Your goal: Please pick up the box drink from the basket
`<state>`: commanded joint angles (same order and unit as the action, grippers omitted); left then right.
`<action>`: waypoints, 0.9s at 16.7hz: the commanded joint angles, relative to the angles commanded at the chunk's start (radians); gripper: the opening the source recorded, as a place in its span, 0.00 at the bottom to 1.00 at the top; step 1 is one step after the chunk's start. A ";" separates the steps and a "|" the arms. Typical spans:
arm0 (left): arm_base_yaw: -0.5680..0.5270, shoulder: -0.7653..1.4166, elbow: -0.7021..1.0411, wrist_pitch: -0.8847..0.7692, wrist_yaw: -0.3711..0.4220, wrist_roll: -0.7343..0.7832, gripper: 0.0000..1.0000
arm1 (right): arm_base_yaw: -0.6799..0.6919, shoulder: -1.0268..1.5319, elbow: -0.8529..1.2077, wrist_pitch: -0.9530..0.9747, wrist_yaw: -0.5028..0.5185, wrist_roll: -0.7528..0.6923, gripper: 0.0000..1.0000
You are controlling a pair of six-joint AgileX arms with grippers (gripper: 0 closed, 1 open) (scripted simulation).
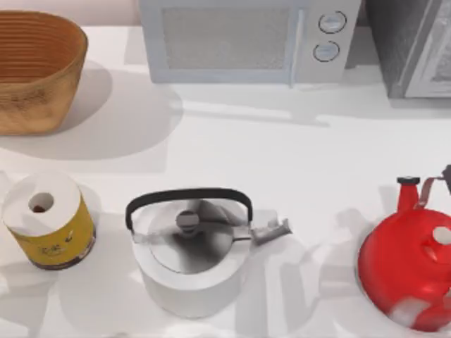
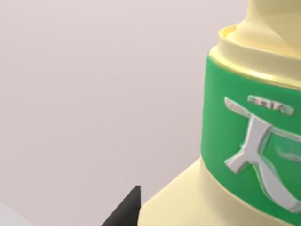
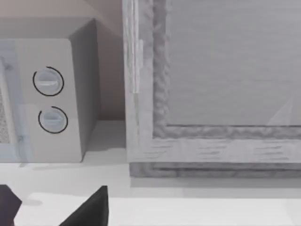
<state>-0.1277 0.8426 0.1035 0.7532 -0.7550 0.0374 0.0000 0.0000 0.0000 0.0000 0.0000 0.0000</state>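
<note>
The box drink point(image 2: 244, 141) is a pale yellow carton with a green label bearing silver marks. It is very close in the left wrist view, with only a plain pinkish wall behind it. My left gripper point(image 2: 160, 213) is shut on it, and one dark fingertip point(image 2: 126, 211) shows beside the carton's base. The tan woven basket point(image 1: 35, 91) stands at the table's far left corner in the top view, and what shows of its inside holds nothing. My right gripper point(image 3: 51, 207) is parked and open, facing the microwave.
A white roll with a yellow label point(image 1: 48, 220) stands at the front left. A white kettle point(image 1: 189, 250) is at front centre and a red kettle point(image 1: 412, 264) at front right. A microwave point(image 1: 246, 39) and a grey cabinet point(image 3: 211, 84) line the back.
</note>
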 joint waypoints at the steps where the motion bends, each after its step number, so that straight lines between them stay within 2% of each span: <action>1: 0.010 0.037 -0.001 0.040 0.009 -0.001 0.00 | 0.000 0.000 0.000 0.000 0.000 0.000 1.00; 10: 0.125 0.454 -0.020 0.494 0.128 -0.003 0.00 | 0.000 0.000 0.000 0.000 0.000 0.000 1.00; 15: 0.159 0.579 -0.030 0.626 0.172 -0.003 0.00 | 0.000 0.000 0.000 0.000 0.000 0.000 1.00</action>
<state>0.0317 1.4220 0.0735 1.3795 -0.5828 0.0340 0.0000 0.0000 0.0000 0.0000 0.0000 0.0000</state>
